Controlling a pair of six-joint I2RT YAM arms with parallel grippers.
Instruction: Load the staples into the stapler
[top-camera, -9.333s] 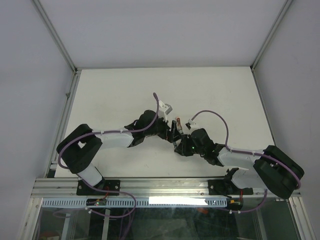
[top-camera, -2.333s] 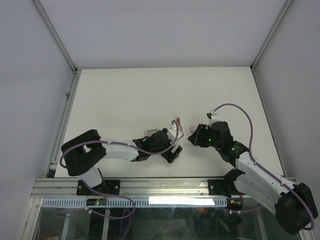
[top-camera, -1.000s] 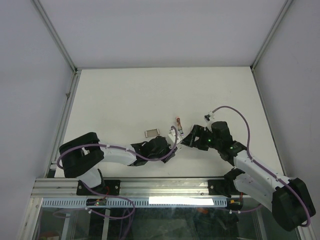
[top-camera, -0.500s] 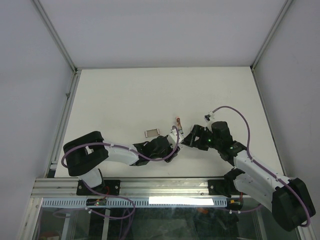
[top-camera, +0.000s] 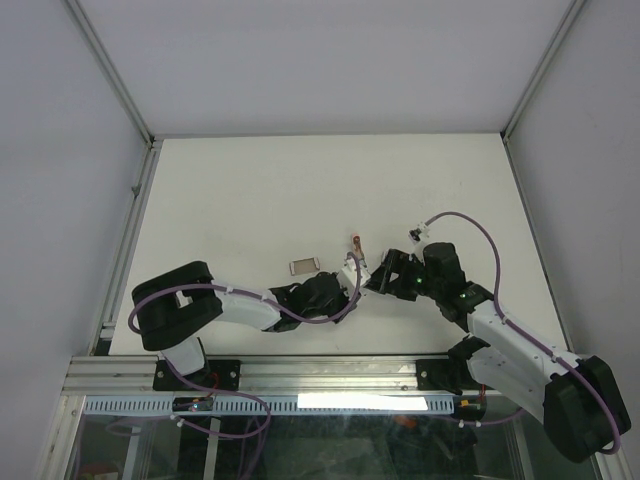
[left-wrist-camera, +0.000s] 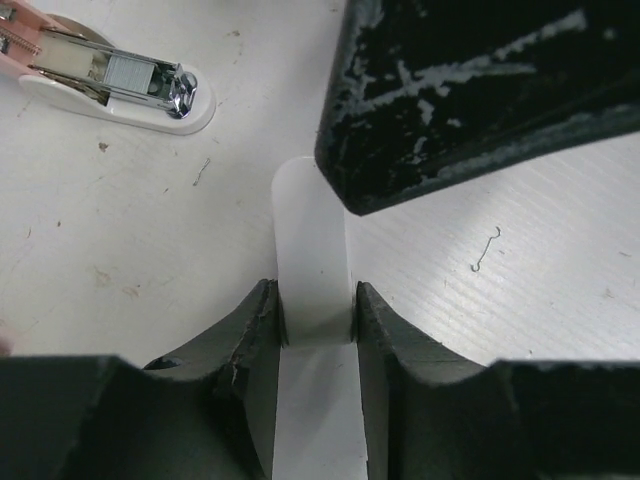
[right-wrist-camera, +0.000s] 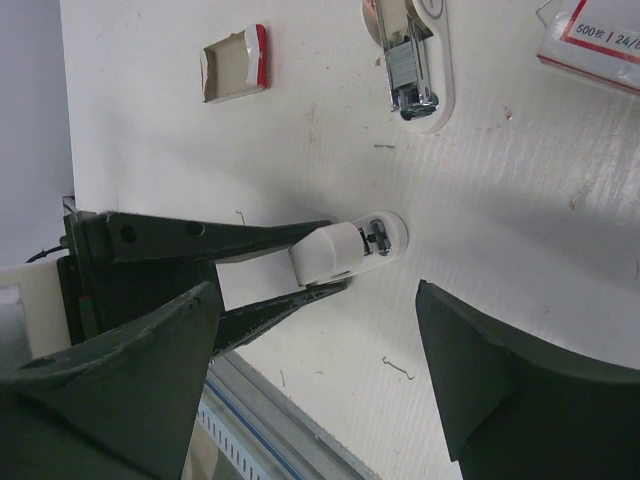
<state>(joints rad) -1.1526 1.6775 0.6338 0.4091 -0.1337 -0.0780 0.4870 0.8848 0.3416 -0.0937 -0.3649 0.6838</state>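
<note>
1. An open box tray lies flat on the bench (top-camera: 300, 180) just below the middle of the top view. It shows as a small grey rectangle with a brownish rim, and neither arm touches it.
2. Up and to the right of it you see the stapler (top-camera: 355, 243), small, white and pink. In the right wrist view it lies opened at the top centre, its metal channel facing up on the white base. Tray and stapler are near each other but apart.
3. Your left pincer (left-wrist-camera: 315, 290) lies low over the bench, its wrist just below the tray in the top view. It is closed on a white piece (left-wrist-camera: 312, 225) with a rounded end, and both fingers press against its sides. You cannot tell from these views what the piece is. It sits near the stapler's metal end without touching it.
4. Your right pincer (right-wrist-camera: 318, 297) stands wide apart and grips nothing. The tip of the white piece shows in the gap between its fingers. In the left wrist view one scuffed black finger (left-wrist-camera: 470, 90) hangs over that tip.
5. Both pincers crowd the same side of the stapler, tip to tip.
6. A red-and-white box (right-wrist-camera: 590, 40) with printed figures lies at the upper right of the right wrist view, just right of the stapler.
7. A stray bent wire (left-wrist-camera: 487, 248) lies on the bench right of the white piece.
</note>
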